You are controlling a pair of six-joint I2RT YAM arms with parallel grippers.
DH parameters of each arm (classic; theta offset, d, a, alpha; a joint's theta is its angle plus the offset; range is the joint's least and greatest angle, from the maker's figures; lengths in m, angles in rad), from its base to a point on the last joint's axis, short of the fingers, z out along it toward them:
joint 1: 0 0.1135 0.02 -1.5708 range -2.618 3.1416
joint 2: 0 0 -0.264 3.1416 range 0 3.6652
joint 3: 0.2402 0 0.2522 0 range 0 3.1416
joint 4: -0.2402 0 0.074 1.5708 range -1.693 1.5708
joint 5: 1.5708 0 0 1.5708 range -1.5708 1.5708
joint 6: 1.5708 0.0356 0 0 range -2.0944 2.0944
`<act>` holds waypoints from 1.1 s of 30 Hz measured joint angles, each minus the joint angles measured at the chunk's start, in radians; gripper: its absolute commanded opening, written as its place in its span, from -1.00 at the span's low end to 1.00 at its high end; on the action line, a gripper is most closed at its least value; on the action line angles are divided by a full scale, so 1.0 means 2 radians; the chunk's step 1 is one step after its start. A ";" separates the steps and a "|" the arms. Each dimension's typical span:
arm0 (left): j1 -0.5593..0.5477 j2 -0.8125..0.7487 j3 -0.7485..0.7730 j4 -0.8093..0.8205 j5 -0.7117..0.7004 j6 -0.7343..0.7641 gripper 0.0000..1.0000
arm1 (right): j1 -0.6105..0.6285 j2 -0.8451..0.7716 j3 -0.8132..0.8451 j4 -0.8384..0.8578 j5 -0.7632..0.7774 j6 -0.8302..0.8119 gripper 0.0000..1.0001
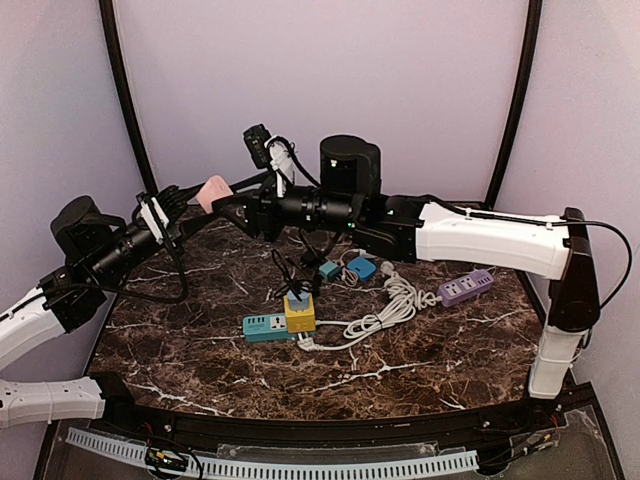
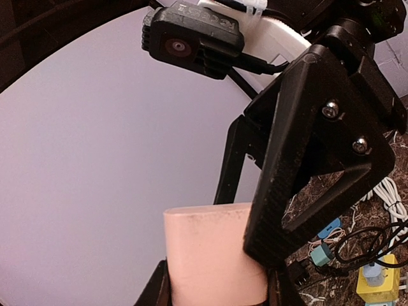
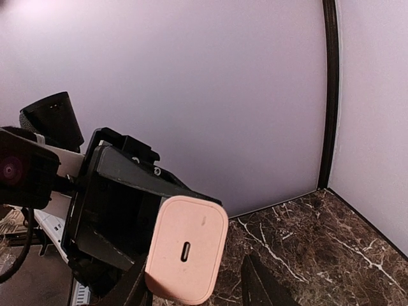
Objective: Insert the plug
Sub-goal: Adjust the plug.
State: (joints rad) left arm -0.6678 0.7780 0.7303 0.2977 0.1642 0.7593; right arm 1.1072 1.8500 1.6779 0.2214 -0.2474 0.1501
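The plug is a pink charger block, held up in the air over the table's back left. My left gripper is shut on it. In the left wrist view the pink plug fills the gap of the left gripper, and a black finger of the right arm lies against its right side. In the right wrist view the plug shows its port face. My right gripper straddles it, one finger at its lower left and a gap on the right side.
A teal power strip with a yellow adapter lies mid-table. A purple strip, a coiled white cable and small blue plugs lie to the right. The purple back wall is close behind both grippers.
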 measured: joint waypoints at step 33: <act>-0.002 0.047 0.042 -0.262 0.187 -0.158 -0.31 | -0.011 -0.029 0.016 -0.370 -0.076 -0.377 -1.00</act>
State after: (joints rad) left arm -0.6716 0.8711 0.8146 -0.2268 0.5388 0.4442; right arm 1.0851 1.7912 1.7096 -0.5194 -0.4000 -0.6037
